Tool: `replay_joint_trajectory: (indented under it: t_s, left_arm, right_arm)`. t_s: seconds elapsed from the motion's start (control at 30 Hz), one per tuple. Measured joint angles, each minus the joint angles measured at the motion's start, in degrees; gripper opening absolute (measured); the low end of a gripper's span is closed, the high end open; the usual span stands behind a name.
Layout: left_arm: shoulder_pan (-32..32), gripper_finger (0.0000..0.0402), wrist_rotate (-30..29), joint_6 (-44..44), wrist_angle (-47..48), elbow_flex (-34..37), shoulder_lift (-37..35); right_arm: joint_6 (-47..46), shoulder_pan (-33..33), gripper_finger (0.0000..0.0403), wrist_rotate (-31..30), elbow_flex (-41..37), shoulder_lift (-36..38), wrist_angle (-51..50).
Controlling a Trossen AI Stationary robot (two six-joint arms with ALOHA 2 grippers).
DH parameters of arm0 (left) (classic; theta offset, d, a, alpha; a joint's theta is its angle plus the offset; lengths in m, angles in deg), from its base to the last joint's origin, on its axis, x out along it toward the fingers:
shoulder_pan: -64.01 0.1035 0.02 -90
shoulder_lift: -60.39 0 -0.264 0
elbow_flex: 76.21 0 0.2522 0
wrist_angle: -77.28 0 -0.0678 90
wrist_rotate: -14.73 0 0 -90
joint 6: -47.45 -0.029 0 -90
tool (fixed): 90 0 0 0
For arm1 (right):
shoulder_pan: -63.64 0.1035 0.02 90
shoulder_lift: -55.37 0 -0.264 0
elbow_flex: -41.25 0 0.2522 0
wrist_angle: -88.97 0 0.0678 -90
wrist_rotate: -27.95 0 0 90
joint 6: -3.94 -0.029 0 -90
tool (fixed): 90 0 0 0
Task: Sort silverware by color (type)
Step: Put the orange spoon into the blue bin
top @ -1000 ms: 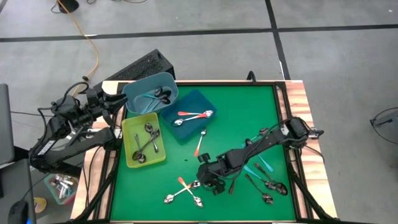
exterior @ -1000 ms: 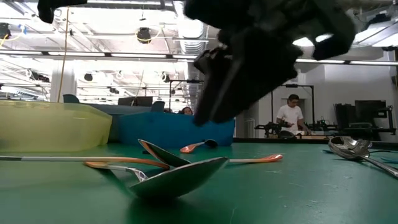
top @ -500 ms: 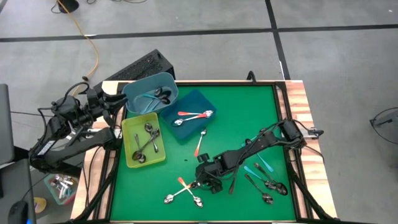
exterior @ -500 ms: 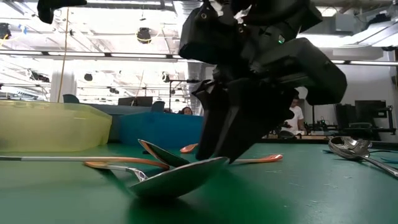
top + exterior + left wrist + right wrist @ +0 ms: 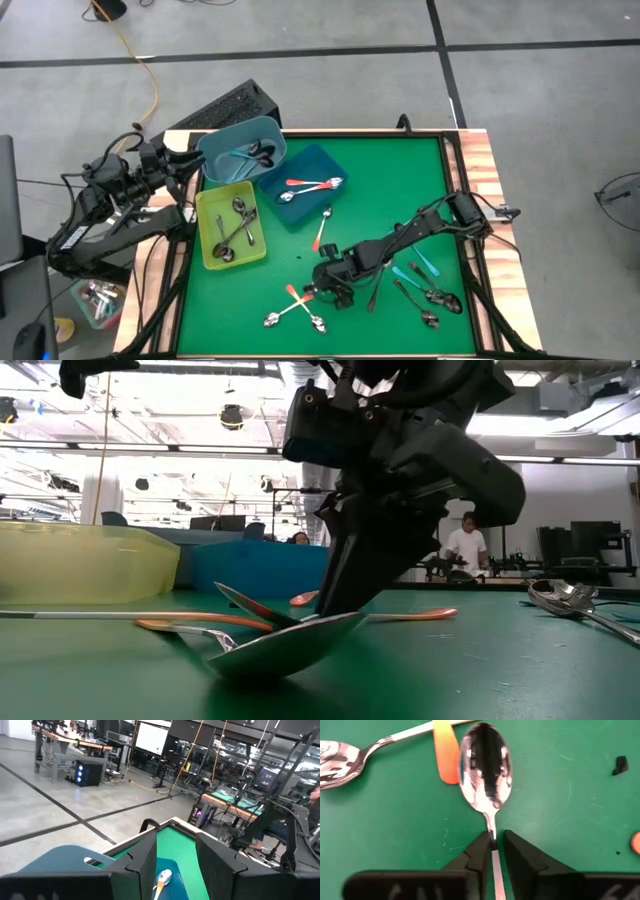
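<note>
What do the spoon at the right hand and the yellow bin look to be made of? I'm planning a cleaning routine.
The spoon looks like polished metal: its bowl reflects like a mirror. The right hand is closing on its thin neck. The yellow bin seems to be plastic; its wall looks translucent and matte in the low view, though that is only a guess.

Small spoons, shiny bowls, sorted partly: silver ones (image 5: 236,228) in yellow bin, teal-handled ones (image 5: 260,153) in light blue bin, orange-handled pair (image 5: 312,186) on dark blue tray. Loose on green mat: one orange-handled (image 5: 321,229) mid-table, crossed cluster (image 5: 295,305) at front edge, teal and dark pile (image 5: 428,290) at right.
</note>
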Motion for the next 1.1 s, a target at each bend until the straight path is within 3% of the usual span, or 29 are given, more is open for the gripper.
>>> replay_joint_trajectory:
  t_s: [0.37, 0.67, 1.1]
  left_arm:
    - [0.0, 0.0122, 0.0, 0.0, 0.0, 0.0, 0.0]
    - [0.0, 0.0122, 0.0, 0.1, 0.0, 0.0, 0.0]
    - [0.0, 0.0122, 0.0, 0.1, 0.0, 0.0, 0.0]
  right_arm:
    - [-2.4, -0.3, 0.0008, 0.1, -0.1, 0.0, -0.4]
    - [-3.3, -0.3, 0.0006, -2.0, -0.2, 0.6, 0.6]
    - [-0.6, -1.3, 0.0003, -4.9, 6.5, 0.0, -5.2]
